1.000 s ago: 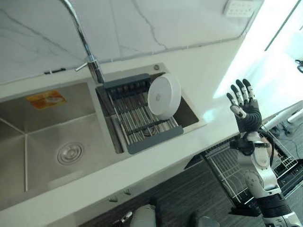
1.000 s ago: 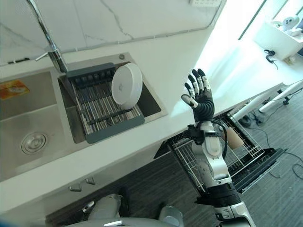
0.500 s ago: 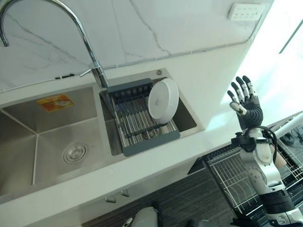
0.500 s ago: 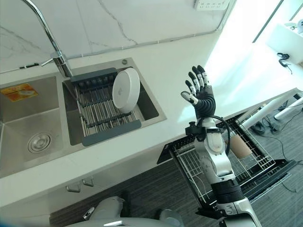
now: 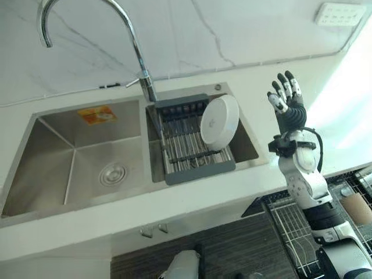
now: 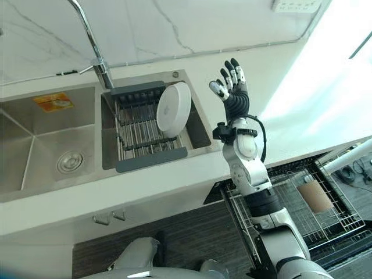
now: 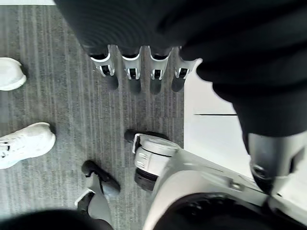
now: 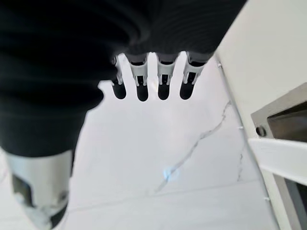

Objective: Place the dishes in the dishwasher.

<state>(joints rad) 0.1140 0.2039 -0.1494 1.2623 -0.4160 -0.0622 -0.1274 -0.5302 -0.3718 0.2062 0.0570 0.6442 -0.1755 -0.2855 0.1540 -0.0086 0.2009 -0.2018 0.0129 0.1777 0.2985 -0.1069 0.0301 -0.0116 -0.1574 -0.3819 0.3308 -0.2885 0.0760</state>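
Compared with the earlier frames, the right hand (image 5: 286, 103) stands closer to the white plate (image 5: 220, 119), raised above the counter (image 5: 192, 200) with its fingers straight and spread, holding nothing; the whole picture has also shifted, so part of this change belongs to the camera. The plate leans on edge in the grey drying rack (image 5: 192, 148) set in the smaller basin of the sink (image 5: 87, 154), beside the tap (image 5: 136, 55), untouched and apart from the hand. The dishwasher rack (image 6: 314, 203) stands pulled out below the counter edge, a brown cup (image 6: 314, 197) lying in it. The left hand (image 7: 139, 72) hangs over the floor, fingers straight, empty. The approach to the plate appears under way; grasping and transfer remain.
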